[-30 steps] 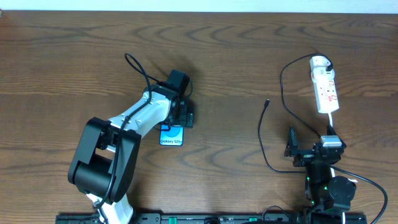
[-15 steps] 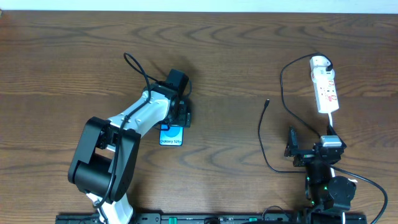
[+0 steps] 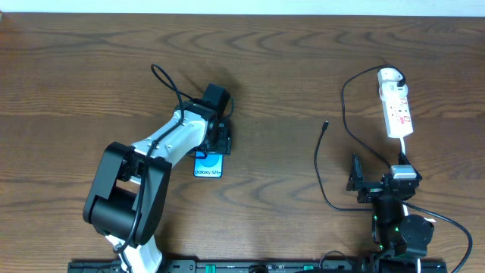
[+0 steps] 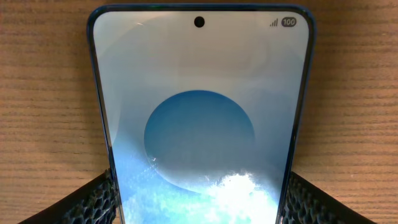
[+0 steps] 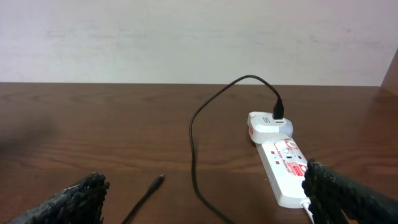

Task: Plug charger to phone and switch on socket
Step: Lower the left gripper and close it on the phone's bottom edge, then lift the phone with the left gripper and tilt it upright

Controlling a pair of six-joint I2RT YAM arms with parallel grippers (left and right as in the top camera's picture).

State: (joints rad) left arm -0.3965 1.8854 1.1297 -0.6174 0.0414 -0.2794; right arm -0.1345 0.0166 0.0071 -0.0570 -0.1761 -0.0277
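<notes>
Brown wood surface [image 3: 288,68]. Phone [image 4: 199,124]: left-centre, flat; left claw [image 3: 220,140] apparently pinching it, pads [image 4: 102,196] flush on long edges. Right claw [image 3: 354,174]: spread, empty, beside charger [image 3: 318,163]. Socket [image 3: 396,110]: far right. Advice: grip firmly, keep phone square for plugging.

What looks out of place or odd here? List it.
Nothing is spilled, damaged or askew. The only loose end is the charger. Its tip lies free on the table, well apart from the phone, while its other end is plugged in at the socket.
</notes>
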